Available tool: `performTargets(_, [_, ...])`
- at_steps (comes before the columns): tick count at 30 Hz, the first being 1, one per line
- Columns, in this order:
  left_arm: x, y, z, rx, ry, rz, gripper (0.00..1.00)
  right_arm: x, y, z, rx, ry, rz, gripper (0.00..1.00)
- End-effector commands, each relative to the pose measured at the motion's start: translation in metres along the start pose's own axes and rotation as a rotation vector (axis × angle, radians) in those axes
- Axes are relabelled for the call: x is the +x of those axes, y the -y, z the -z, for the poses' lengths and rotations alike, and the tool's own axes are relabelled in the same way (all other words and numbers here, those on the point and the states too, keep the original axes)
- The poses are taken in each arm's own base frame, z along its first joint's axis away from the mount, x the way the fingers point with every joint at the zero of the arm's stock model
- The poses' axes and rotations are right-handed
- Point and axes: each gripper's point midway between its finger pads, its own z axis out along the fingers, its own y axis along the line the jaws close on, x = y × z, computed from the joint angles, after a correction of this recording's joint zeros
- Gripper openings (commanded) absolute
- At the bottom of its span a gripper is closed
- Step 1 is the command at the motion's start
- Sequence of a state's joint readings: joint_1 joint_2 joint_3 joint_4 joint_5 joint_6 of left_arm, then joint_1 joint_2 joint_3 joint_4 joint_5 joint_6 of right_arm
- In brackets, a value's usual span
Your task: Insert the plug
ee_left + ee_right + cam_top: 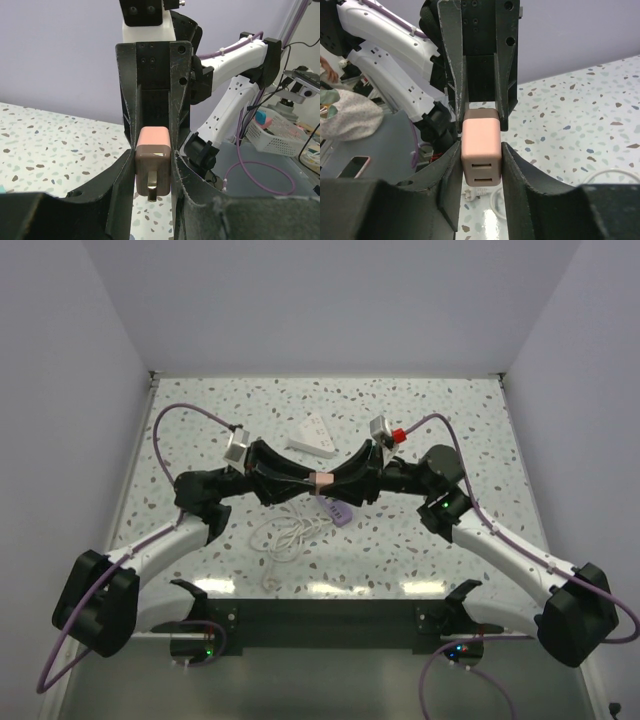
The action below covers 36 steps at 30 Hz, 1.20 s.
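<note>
The plug (480, 145) hangs above the table (450, 420), with the left jaws clamped on its pronged end and the right jaws closed on its pink end, so inserting it into the white power strip (318, 436) beyond the jaws is not yet done.

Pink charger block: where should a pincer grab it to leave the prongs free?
Clamp the flat parallel sides of the pink charger, approaching from its USB ports as the right pincer does; the prongs leave the opposite brown face, so that end is left free.
</note>
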State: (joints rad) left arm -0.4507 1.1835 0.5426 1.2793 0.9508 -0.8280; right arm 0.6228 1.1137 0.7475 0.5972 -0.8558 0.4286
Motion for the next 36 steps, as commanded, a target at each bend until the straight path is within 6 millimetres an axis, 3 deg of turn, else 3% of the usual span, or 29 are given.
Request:
performTargets(1, [-0.017, 0.010, -0.003, 0.038, 0.060, -0.091, 0.00, -0.008, -0.015, -0.004, -0.068, -0.002, 0.037, 0.33])
performTargets(5, [-0.011, 0.000, -0.003, 0.001, 0.048, -0.068, 0.03, -0.013, -0.020, -0.002, -0.078, 0.014, 0.059, 0.22])
performTargets(6, [-0.011, -0.002, -0.003, -0.012, 0.050, -0.066, 0.11, -0.015, -0.021, -0.002, -0.079, 0.019, 0.065, 0.19])
performTargets(7, [-0.010, -0.005, -0.003, -0.020, 0.049, -0.069, 0.26, -0.017, -0.021, -0.002, -0.078, 0.024, 0.071, 0.17])
performTargets(9, [-0.008, -0.010, -0.003, -0.041, 0.044, -0.054, 0.33, -0.022, -0.022, -0.002, -0.072, 0.034, 0.085, 0.08])
performTargets(10, [-0.007, -0.012, -0.003, -0.046, 0.042, -0.060, 0.44, -0.022, -0.021, -0.002, -0.070, 0.036, 0.088, 0.00])
performTargets(16, [-0.003, -0.020, -0.003, -0.073, 0.029, -0.063, 0.72, -0.028, -0.016, -0.004, -0.040, 0.046, 0.093, 0.00])
performTargets(24, [-0.008, -0.044, 0.018, -0.188, 0.037, -0.084, 0.84, -0.031, 0.001, 0.005, 0.104, -0.026, 0.134, 0.00])
performTargets(30, [-0.012, -0.049, 0.036, -0.227, 0.046, -0.120, 0.88, -0.035, 0.025, 0.019, 0.265, -0.102, 0.153, 0.00])
performTargets(31, [-0.010, -0.050, 0.039, -0.234, 0.046, -0.120, 0.88, -0.044, 0.027, 0.020, 0.284, -0.101, 0.168, 0.00])
performTargets(36, [-0.011, -0.066, 0.053, -0.333, 0.048, -0.134, 0.90, -0.037, 0.066, 0.028, 0.463, -0.239, 0.144, 0.00])
